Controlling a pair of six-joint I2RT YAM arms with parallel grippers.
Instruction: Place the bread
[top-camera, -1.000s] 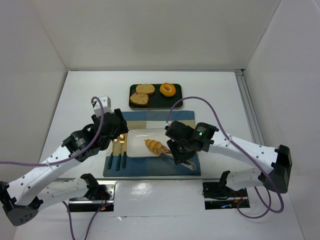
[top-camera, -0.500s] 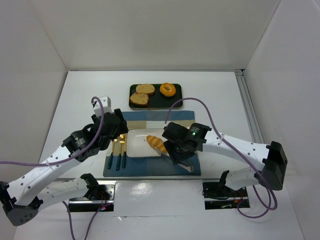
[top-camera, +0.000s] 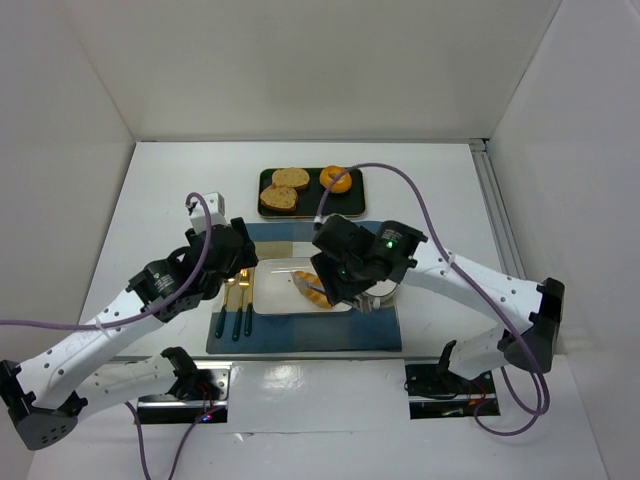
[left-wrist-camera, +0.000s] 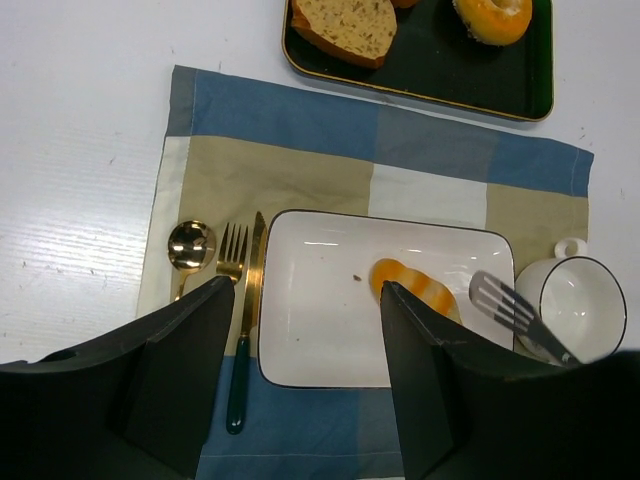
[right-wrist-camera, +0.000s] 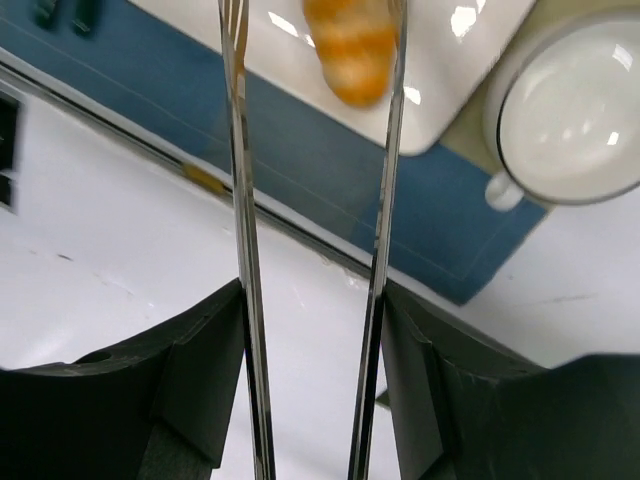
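Note:
The bread (top-camera: 311, 287) is a golden-orange ridged roll lying on the right half of the white square plate (top-camera: 270, 296). It also shows in the left wrist view (left-wrist-camera: 412, 285) and the right wrist view (right-wrist-camera: 350, 45). My right gripper (top-camera: 352, 292) hovers over the plate's right edge, part open, holding metal tongs (right-wrist-camera: 240, 150). The tongs' two arms stand spread, with the bread between their tips. One slotted tong tip (left-wrist-camera: 505, 305) sits just right of the bread, apart from it. My left gripper (left-wrist-camera: 305, 290) is open and empty, above the plate's left edge.
The plate sits on a blue and tan checked placemat (top-camera: 300, 335). A spoon, fork and knife (top-camera: 236, 300) lie left of the plate. A white cup (left-wrist-camera: 583, 305) stands at its right. A dark tray (top-camera: 312, 205) behind holds toast slices and a donut.
My right arm has swung left and away from me over the plate with the tongs. The bread has shifted slightly and now lies on the plate's right half. The left arm has hardly moved.

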